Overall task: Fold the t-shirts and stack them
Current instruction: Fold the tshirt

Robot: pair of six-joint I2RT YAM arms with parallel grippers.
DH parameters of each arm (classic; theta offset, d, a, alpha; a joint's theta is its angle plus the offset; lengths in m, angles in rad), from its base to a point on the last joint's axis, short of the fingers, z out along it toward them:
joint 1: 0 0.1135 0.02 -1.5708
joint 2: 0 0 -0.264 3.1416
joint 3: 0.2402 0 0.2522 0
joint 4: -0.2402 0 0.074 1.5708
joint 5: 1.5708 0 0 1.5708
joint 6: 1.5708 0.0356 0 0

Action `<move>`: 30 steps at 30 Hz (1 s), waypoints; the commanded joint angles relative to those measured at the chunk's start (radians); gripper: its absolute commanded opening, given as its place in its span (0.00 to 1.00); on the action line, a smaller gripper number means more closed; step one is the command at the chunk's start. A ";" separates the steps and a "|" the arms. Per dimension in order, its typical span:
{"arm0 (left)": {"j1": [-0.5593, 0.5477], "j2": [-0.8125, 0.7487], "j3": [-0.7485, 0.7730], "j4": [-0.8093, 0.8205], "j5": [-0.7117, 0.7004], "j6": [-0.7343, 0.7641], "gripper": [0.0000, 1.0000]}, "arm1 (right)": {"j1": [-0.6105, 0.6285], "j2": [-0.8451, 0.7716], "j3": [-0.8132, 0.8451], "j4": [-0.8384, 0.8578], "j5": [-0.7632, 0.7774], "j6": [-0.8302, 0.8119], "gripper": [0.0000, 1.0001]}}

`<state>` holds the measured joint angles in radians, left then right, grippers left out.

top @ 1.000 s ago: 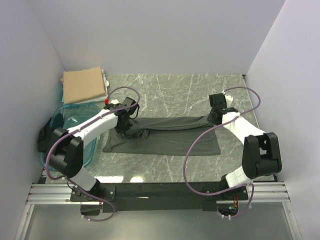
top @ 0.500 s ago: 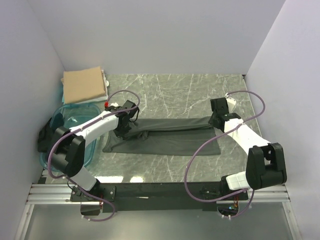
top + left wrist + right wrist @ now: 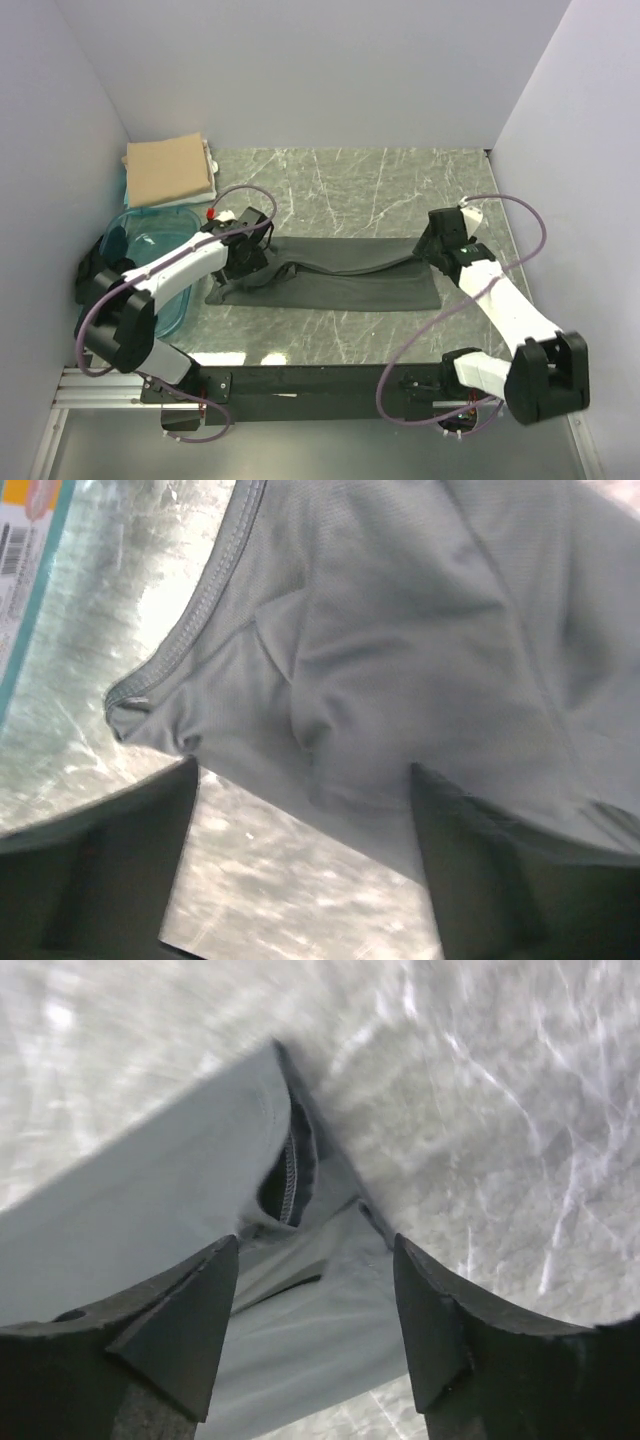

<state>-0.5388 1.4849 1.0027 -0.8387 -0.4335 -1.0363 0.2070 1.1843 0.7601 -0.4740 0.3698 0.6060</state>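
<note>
Nearest the arm bases, a strip of bare marble desk (image 3: pixel 350 180) runs along the front. Just beyond it lies the dark charcoal-grey t-shirt (image 3: pixel 340 285), spread flat as a long band from left to right. Its near edge is straight, and a narrower layer of its own cloth is doubled over along the far side.

The left hand (image 3: pixel 243 252) sits over the shirt's left end, where the cloth bunches into soft wrinkles. From the left wrist, this hand (image 3: pixel 302 770) has its two fingers spread wide apart with nothing pinched. The grey shirt (image 3: pixel 400 660) fills the view just past the fingertips, one stitched hem curving up to the left. A wedge of desk shows between the fingers below the cloth's edge.

The right hand (image 3: pixel 437 245) sits over the shirt's far right corner. From the right wrist, this hand (image 3: pixel 316 1245) is likewise spread and grips nothing. The shirt (image 3: pixel 130 1220) comes in from the left and ends in a folded corner with a stitched hem opening, right between and just beyond the two tips. Bare desk lies to the right and farther on. Whether either hand's tips touch the cloth I cannot tell.

Left of the shirt, partly under the left arm, stands the translucent teal tub (image 3: pixel 145 238). Its edge and a barcode label show in the left wrist view (image 3: pixel 20 590). Farthest back, in the far left corner, the tan t-shirt (image 3: pixel 168 170) lies folded in a neat square, well apart from both hands
</note>
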 commanded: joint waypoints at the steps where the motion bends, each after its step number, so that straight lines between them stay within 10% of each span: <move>1: -0.010 -0.069 0.046 -0.013 -0.001 0.010 0.94 | 0.008 -0.098 0.042 0.030 -0.073 -0.020 0.72; 19: -0.010 0.124 0.136 0.184 0.153 0.116 0.99 | 0.005 -0.160 0.085 0.084 -0.219 -0.107 0.78; 30: 0.052 0.276 0.071 0.285 0.209 0.088 0.99 | 0.009 0.284 0.182 0.187 -0.423 -0.075 0.79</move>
<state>-0.5156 1.7370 1.0817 -0.6109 -0.2562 -0.9401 0.2096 1.4200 0.8993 -0.3458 0.0151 0.5049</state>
